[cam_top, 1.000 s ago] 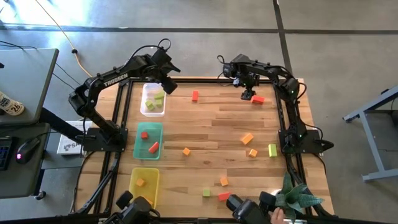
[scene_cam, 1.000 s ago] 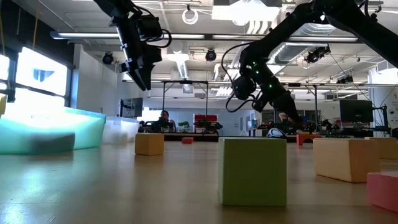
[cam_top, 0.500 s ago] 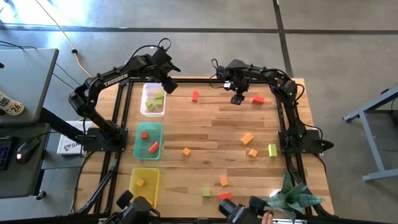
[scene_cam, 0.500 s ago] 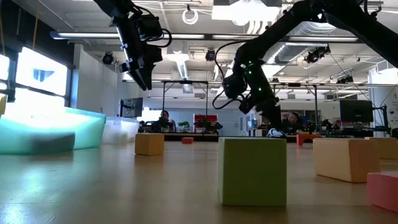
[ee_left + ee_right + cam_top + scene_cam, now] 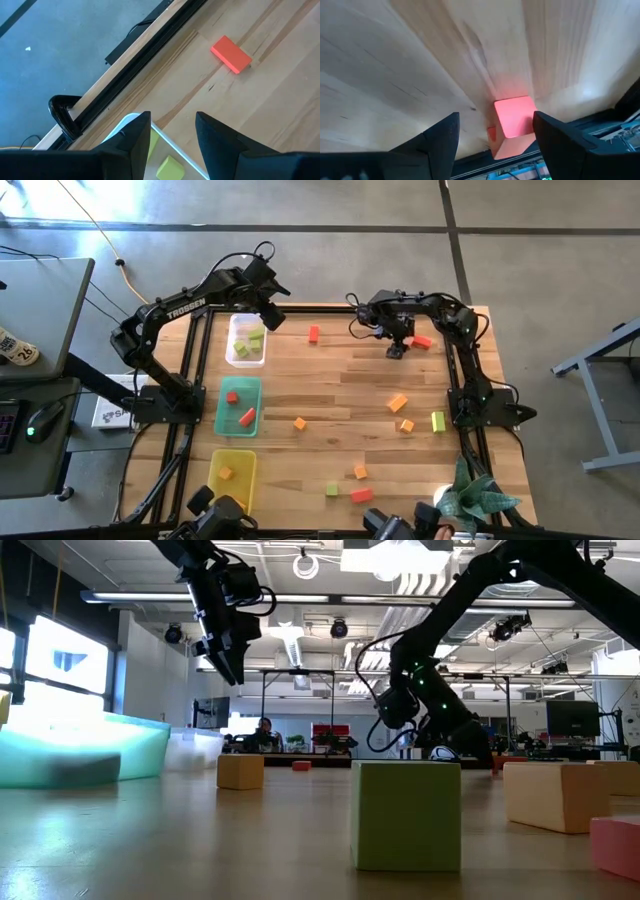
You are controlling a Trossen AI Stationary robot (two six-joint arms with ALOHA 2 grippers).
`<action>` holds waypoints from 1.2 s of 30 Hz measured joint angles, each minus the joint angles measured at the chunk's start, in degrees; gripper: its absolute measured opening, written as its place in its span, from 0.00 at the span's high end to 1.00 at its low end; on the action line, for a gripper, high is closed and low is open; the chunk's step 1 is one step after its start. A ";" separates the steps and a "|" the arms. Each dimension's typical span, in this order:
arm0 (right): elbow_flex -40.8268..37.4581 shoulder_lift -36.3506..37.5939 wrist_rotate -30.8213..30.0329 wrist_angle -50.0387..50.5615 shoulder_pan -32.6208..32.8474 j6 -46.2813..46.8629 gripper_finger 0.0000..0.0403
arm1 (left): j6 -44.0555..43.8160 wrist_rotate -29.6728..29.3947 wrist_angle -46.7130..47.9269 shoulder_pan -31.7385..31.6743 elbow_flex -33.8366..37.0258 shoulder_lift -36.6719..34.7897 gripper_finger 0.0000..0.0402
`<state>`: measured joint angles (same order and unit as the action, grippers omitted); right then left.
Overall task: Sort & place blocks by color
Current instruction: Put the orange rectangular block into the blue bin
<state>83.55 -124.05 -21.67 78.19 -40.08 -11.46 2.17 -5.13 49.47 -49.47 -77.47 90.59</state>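
Observation:
Red, orange and yellow-green blocks lie scattered on the wooden table. My right gripper (image 5: 396,348) (image 5: 495,131) is open and low over the far right part. A red block (image 5: 421,341) (image 5: 515,116) lies on the table just ahead of its fingers, and the right finger is right at its side. My left gripper (image 5: 270,315) (image 5: 172,131) hangs open and empty above the far end of the clear tray (image 5: 232,352). That tray holds yellow-green blocks (image 5: 254,337). Another red block (image 5: 313,333) (image 5: 231,53) lies to the right of the tray.
A green tray (image 5: 222,408) with red blocks and a yellow tray (image 5: 246,477) with an orange block sit along the left side. Loose blocks lie at centre right (image 5: 398,402) and near the near edge (image 5: 361,495) (image 5: 405,815). A person's hand is beside a green leafy thing (image 5: 480,498) at the near right corner.
My right gripper swung toward the table's left, away from the red block. It then came back toward the block and sank lower, ending a little nearer the near edge than where it began.

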 joint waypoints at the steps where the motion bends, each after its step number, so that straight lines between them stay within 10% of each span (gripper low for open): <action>1: -0.04 0.00 0.00 0.02 -0.06 0.07 0.41 | 0.00 0.00 0.00 0.00 0.00 0.00 0.64; 36: 1.07 0.02 3.89 2.99 -4.59 6.49 0.55 | 0.00 0.00 -0.04 0.02 0.00 0.00 0.64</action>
<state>84.62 -124.03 -17.78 81.19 -44.66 -4.97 2.17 -5.12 49.43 -49.45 -77.47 90.59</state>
